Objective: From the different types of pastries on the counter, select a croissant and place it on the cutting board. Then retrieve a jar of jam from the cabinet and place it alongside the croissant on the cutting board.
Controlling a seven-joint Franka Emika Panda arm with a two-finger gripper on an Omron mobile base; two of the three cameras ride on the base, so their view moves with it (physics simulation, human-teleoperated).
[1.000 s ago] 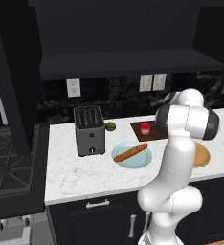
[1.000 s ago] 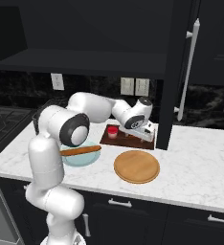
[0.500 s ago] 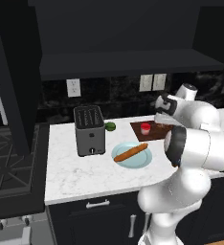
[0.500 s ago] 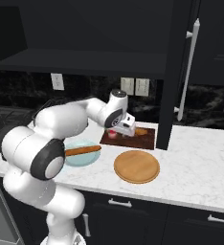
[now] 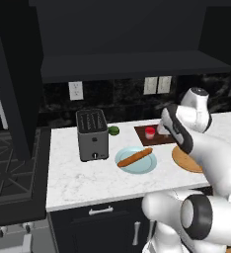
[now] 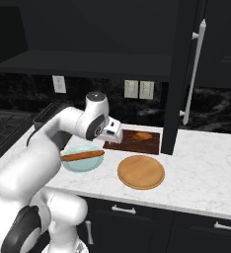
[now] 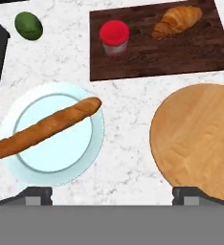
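- A lime lies on the marble near my toaster, just beside its far corner.
- A pale blue plate sits in front of me, a long baguette lying slantwise across it.
- A round wooden plate rests bare beside the blue one, apart from it.
- Outlets dot the dark backsplash I face.

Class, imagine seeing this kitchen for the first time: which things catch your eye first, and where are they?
The dark brown cutting board at the back of the white marble counter carries a red-lidded jam jar and a golden croissant, set apart. Nearer, a long orange-brown baguette lies across a pale blue plate, beside a round light-wood plate.
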